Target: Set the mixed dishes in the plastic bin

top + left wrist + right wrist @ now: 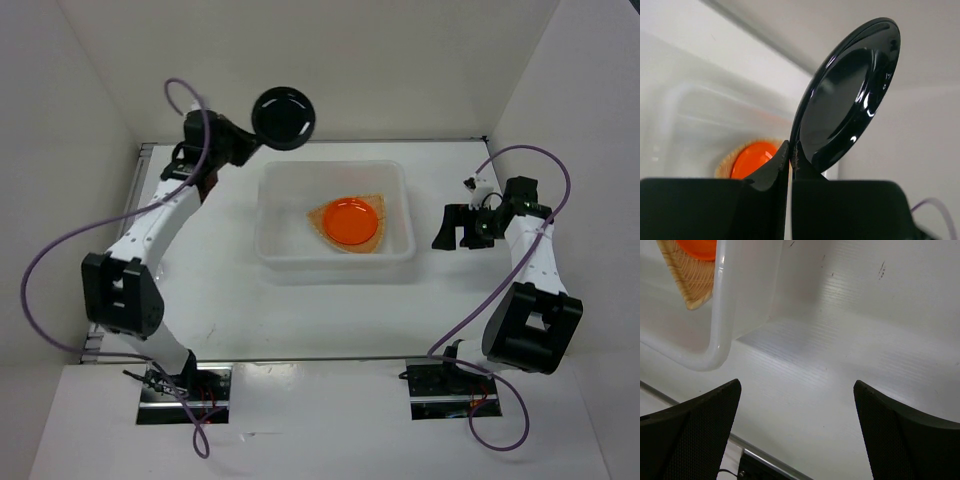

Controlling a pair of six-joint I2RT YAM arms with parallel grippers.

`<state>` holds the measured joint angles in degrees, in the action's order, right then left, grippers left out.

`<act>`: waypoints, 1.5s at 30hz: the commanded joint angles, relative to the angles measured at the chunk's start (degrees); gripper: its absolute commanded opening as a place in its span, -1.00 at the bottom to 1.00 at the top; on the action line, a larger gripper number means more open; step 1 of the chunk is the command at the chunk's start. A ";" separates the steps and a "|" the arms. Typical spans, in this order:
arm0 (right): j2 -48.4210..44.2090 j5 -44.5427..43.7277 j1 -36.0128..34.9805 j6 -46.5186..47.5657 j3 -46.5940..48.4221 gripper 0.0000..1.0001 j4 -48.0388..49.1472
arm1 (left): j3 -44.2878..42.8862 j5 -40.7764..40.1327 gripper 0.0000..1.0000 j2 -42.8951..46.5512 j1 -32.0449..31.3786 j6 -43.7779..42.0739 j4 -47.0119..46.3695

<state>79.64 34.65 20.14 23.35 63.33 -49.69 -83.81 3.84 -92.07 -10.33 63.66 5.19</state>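
The round glossy black plate (pixel 283 117) hangs in the air beyond the back left corner of the plastic bin (pixel 335 169). My left gripper (pixel 250 140) is shut on its rim. In the left wrist view the black plate (pixel 850 95) stands tilted above the left gripper (pixel 791 150), pinched at its lower edge. Inside the bin lies the tan woven dish (pixel 373 243) with the orange plate (pixel 350 220) on top of it. My right gripper (pixel 455 232) stands open and holds nothing, just right of the bin. The right wrist view shows the right gripper (pixel 796 385) over bare table.
White walls close in the table at the back and on both sides. The bin's rounded corner rim (pixel 720 315) sits close to the left of my right gripper, with the woven dish (pixel 687 280) behind it. A metal rail runs along the table edge (pixel 765 460).
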 commanded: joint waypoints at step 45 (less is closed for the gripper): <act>1.05 2.00 7.02 1.52 -0.23 0.95 1.26 | -55.25 -30.08 1.00 -25.18 -13.24 -28.57 69.32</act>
<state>80.23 35.27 26.41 23.90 63.24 -49.10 -137.38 -12.01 -120.60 -27.07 40.40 55.77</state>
